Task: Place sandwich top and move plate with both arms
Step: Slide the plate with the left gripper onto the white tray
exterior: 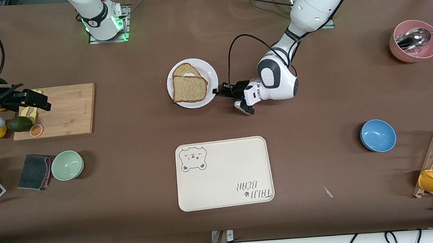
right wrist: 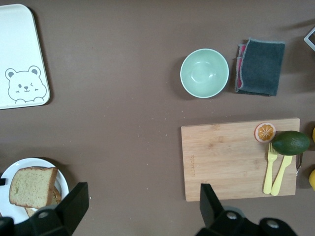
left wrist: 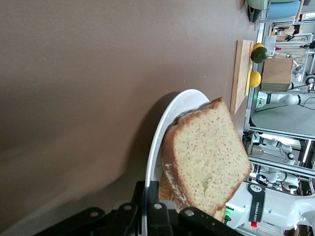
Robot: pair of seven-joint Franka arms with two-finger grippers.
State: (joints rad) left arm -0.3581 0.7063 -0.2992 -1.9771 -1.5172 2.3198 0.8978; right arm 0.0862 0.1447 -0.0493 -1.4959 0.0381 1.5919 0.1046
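Plate [exterior: 207, 70], frame centre: sandwich top [exterior: 189, 88] lies on the lower slice (egg peeking out). Left gripper [exterior: 219, 91] clamps the plate rim. Right gripper [exterior: 32, 99], fingers spread, empty, over the board [exterior: 70, 110]. Tray [exterior: 224, 173] bare.

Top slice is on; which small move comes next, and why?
Probably shut the left gripper on the round white plate's rim: it sits at the edge, and the plain brown bread slice already lies on top. The right gripper waits over the wooden cutting board.
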